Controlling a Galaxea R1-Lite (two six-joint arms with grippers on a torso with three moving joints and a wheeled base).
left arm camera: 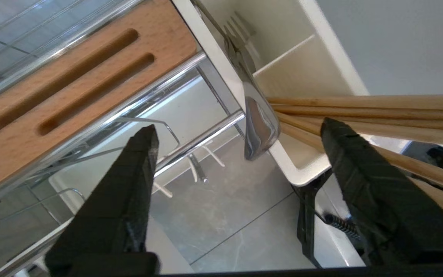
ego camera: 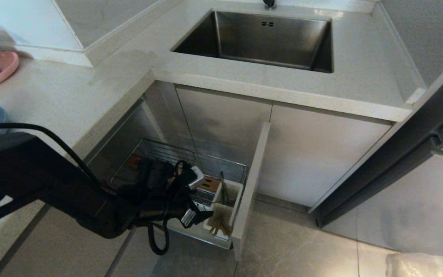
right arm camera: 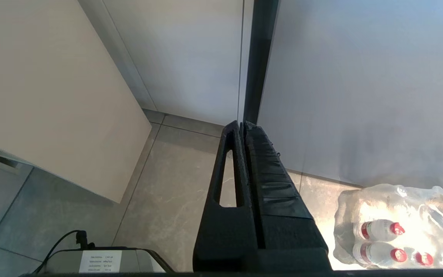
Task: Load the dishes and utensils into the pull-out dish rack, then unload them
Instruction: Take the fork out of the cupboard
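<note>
left pincer [left arm camera: 237, 132] apart, empty | fork [left arm camera: 258, 115], chopsticks [left arm camera: 375, 109] in white cup [left arm camera: 302, 169] | right pincer [right arm camera: 243, 127] together

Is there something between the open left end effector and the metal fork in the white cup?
Nothing visible stands between them. The left end effector is open beside the cup, and the fork handle sticks out over the cup's rim in the gap. The chopsticks lie close beside it, against one finger.

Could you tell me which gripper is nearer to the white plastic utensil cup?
Left. The left gripper hangs open beside the white plastic utensil cup; the right gripper is parked shut above the floor.
</note>
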